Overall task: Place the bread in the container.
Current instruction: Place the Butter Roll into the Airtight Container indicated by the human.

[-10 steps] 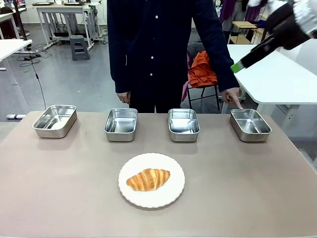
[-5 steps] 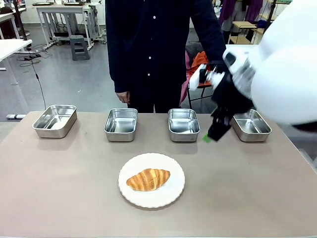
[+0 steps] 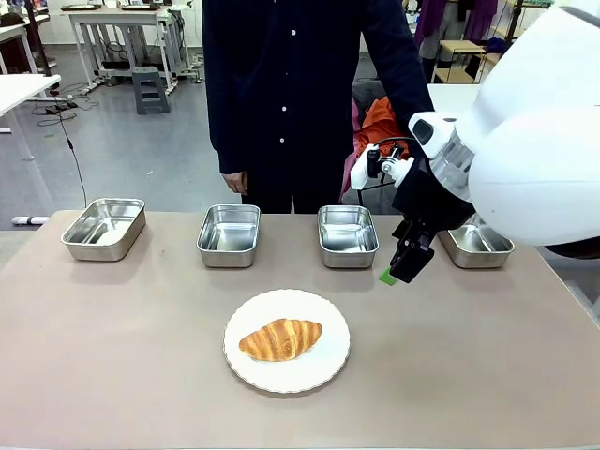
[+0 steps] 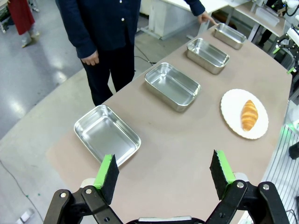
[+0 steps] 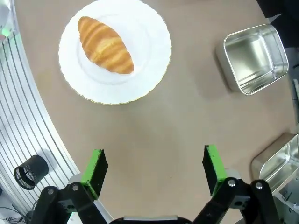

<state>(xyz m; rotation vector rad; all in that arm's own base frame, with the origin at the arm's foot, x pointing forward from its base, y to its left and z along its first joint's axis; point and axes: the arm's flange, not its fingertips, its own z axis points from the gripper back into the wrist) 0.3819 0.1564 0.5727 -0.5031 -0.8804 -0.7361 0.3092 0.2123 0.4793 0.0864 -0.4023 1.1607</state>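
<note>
The bread (image 3: 280,339) lay in the middle of the white plate (image 3: 330,364) on the counter (image 3: 112,356). The container (image 4: 230,36), last of four steel trays (image 3: 229,234) beyond the plate, stood beside the person's hand (image 4: 204,17). The right pincer (image 3: 398,270) hung beyond the plate, spread wide and empty. The left pincer (image 4: 163,170) was likewise spread and empty.

A robotics lab or open workshop: a bare grey floor (image 3: 141,159) with loose cables (image 3: 52,108) trailing across it, white metal-framed tables (image 3: 117,16) behind, a grey step stool (image 3: 150,89), and a white robot arm (image 3: 534,141) over the tan worktop (image 3: 112,328).
</note>
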